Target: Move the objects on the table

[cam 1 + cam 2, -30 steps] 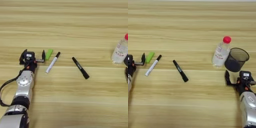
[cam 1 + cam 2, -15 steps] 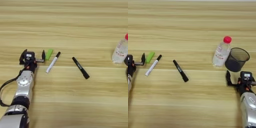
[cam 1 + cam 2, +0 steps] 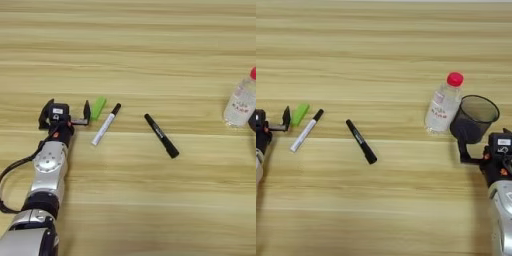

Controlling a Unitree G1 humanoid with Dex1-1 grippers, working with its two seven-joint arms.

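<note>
On the light wooden table [image 3: 130,45] my left gripper [image 3: 67,106] stands open, and its right finger almost touches a small green block [image 3: 98,107]. To the right of the block lie a white marker with a black cap [image 3: 105,124] and, further on, a black marker [image 3: 161,135]. A clear bottle with a red cap [image 3: 444,103] stands upright beside a dark see-through cup [image 3: 475,117]. Just below the cup my right gripper [image 3: 483,138] is open, with its left finger near the cup's base and nothing between its fingers.
The left forearm [image 3: 46,175] runs up from the lower left corner. The right forearm [image 3: 501,200] comes in at the lower right edge. Bare wood fills the far half of the table and the front middle.
My right gripper has risen a little. The left gripper and all the objects stay where they were.
</note>
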